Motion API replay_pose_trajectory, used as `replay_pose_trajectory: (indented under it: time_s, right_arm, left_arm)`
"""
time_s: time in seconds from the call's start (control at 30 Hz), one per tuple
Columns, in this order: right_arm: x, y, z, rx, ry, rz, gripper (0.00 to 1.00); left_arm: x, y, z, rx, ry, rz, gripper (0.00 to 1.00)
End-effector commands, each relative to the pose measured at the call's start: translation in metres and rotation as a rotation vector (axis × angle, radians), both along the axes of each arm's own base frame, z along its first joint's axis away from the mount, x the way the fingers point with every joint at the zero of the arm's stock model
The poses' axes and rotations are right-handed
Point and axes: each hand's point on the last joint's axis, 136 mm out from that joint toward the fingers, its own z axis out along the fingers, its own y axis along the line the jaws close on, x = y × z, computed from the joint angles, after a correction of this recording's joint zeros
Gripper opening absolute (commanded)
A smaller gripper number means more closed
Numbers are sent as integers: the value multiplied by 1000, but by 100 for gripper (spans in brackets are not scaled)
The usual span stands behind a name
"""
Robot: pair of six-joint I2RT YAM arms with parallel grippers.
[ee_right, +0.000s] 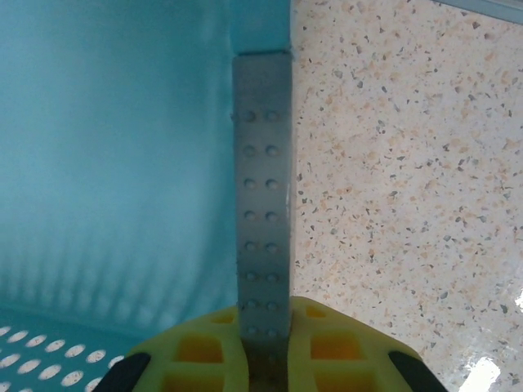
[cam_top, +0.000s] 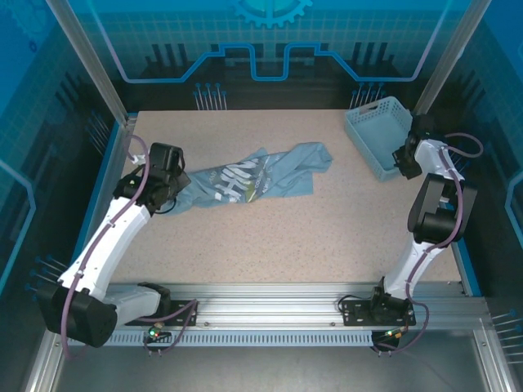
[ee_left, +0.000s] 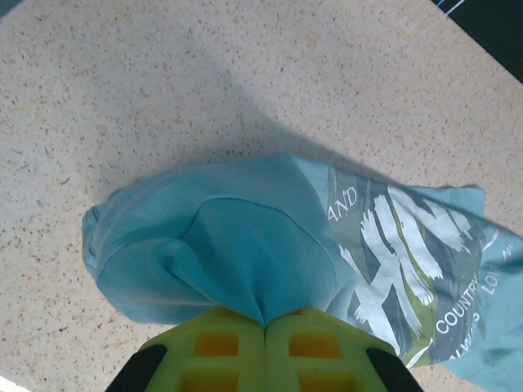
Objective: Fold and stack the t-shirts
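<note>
Shirt lies on the table, left of centre, bunched and drawn out into a long strip rather than spread flat, with the white print facing up. Its long axis runs across the table from left to right, tilting a little toward the far side at the right end. The left end of the strip sits in the left gripper. The right end is free, near the basket but apart from it. In the left wrist view the left gripper has its jaws closed on a fold of shirt, and cloth fans out ahead of the tips with the lettering off to the right. The right gripper is at the basket's near side. In the right wrist view the right gripper is clamped on the edge of the basket wall. Judgement: only the left arm is on the shirt, and all the loose cloth lies to its right along the long axis. To spread the shirt, the right arm would have to let go of the basket and come left to the free end.
</note>
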Motion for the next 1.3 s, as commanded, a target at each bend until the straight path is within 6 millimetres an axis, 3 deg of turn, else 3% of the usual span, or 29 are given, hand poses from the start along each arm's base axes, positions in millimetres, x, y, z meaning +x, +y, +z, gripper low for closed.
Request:
replay_pose_trajectory:
  time_s: [0.0,0.07,0.17,0.27,0.4,0.6,0.77,0.87,1.13,1.27]
  right_arm:
    - [9,-2,3,38,-47,-33,9]
    - [11,4,9,23,-68,1,41]
    - [6,18,31,-27,-128,67,55]
    - [-10,51,52,-80,-164,155,56]
    - [-39,114,54,-113,-183,306,55]
    - [-66,222,14,15,-234,568,53]
    - [-51,286,-17,101,-233,748,52]
    - [-39,304,-34,93,-174,803,52]
    - [-23,319,-72,141,-53,759,48]
    - [-18,327,-86,180,-12,739,34]
  left_arm:
    - [-4,-4,-5,-38,8,-13,0]
    - [-5,-5,-7,-35,18,-25,0]
    - [-7,-4,-6,-22,26,-35,0]
    - [-9,-4,-6,-17,30,-42,0]
    - [-7,-5,-5,-15,24,-53,0]
    - [2,-8,0,-7,15,-76,0]
    - [7,-12,2,-5,12,-100,0]
    - [6,-13,2,-3,14,-110,0]
    - [2,-12,1,-7,8,-114,0]
    - [1,-12,-1,-10,10,-111,0]
